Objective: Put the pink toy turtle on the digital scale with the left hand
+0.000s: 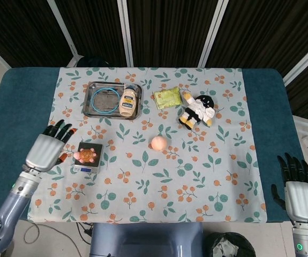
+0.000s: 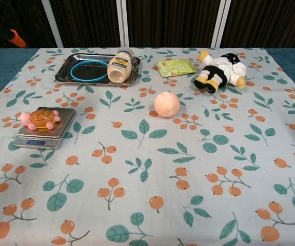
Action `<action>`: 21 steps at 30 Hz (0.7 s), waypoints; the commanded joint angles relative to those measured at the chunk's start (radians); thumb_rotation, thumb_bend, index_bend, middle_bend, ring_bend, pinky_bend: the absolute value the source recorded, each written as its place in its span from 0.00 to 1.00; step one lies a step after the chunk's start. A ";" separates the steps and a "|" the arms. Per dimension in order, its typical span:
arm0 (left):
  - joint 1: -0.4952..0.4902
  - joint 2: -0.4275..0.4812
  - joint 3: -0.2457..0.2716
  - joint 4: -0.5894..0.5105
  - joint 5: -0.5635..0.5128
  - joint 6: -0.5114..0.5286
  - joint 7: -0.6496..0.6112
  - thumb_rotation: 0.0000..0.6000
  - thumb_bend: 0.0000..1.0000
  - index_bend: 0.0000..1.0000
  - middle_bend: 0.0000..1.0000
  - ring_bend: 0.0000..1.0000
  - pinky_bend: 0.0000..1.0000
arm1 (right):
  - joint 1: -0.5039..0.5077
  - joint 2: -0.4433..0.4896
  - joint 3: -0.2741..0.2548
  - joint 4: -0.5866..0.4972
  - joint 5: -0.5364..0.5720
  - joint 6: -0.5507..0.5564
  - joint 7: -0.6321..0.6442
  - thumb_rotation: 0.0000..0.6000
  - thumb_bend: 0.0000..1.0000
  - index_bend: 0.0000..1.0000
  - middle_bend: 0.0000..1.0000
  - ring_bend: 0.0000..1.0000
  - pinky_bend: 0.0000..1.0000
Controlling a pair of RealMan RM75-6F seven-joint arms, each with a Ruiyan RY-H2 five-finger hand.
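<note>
The pink toy turtle (image 1: 85, 155) (image 2: 39, 119) with an orange shell lies on the platform of the digital scale (image 1: 88, 166) (image 2: 52, 134) at the table's left side. My left hand (image 1: 49, 149) hovers to the left of the scale, apart from the turtle, fingers spread and holding nothing. In the chest view only two orange fingertips and some dark finger parts of it show at the top left. My right hand (image 1: 296, 187) hangs off the table's near right corner, fingers spread and empty.
A metal tray (image 1: 92, 109) at the back left holds a blue ring (image 1: 103, 99) and a mayonnaise bottle (image 1: 128, 100). A green packet (image 1: 167, 97), a plush penguin (image 1: 198, 111) and a peach ball (image 1: 158, 142) lie on the floral cloth.
</note>
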 commanded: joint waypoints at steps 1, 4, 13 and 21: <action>0.160 0.079 0.027 -0.001 0.119 0.199 -0.252 1.00 0.20 0.19 0.14 0.06 0.25 | 0.000 0.000 0.000 0.000 -0.001 0.000 0.000 1.00 0.50 0.01 0.00 0.01 0.00; 0.232 0.087 0.057 0.078 0.146 0.263 -0.348 1.00 0.19 0.18 0.14 0.06 0.24 | -0.001 0.002 0.000 -0.001 -0.002 0.002 0.002 1.00 0.50 0.01 0.00 0.01 0.00; 0.359 0.092 0.082 0.242 0.153 0.326 -0.553 1.00 0.13 0.13 0.09 0.06 0.18 | -0.003 0.009 -0.003 -0.002 -0.016 0.010 0.011 1.00 0.50 0.01 0.00 0.01 0.00; 0.364 0.096 0.053 0.279 0.159 0.282 -0.634 1.00 0.13 0.13 0.09 0.05 0.14 | -0.004 0.012 -0.005 -0.003 -0.021 0.012 0.011 1.00 0.50 0.01 0.00 0.01 0.00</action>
